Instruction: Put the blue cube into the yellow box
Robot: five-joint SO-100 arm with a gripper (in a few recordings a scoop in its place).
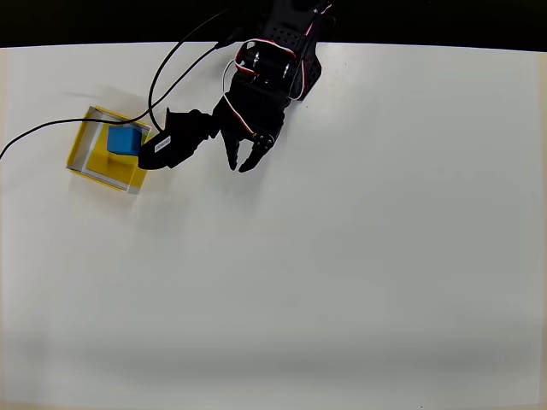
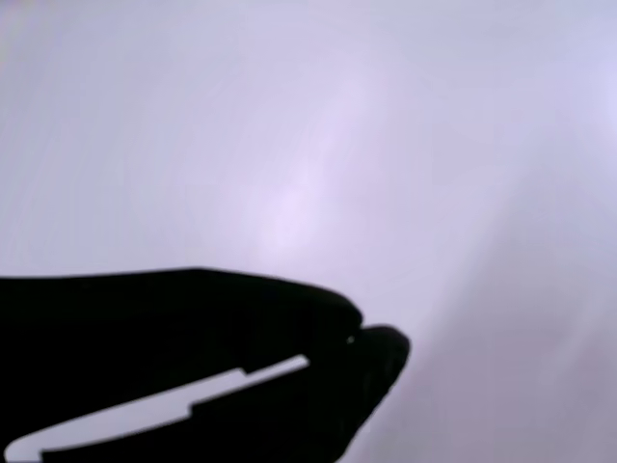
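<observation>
In the overhead view the yellow box (image 1: pixel 96 159) sits at the table's far left, and the blue cube (image 1: pixel 125 141) rests inside it toward its right side. My black gripper (image 1: pixel 242 164) is to the right of the box, apart from it, pointing toward the table's front. In the wrist view the gripper (image 2: pixel 353 338) has its two dark fingertips touching, with only a thin slit behind them and nothing held. A black module (image 1: pixel 171 142) on the wrist reaches over the box's right edge next to the cube.
The black arm base (image 1: pixel 286 51) stands at the table's back edge, with a black cable (image 1: pixel 51 126) running left past the box. White tabletop (image 1: pixel 342 273) stretches to the right and front.
</observation>
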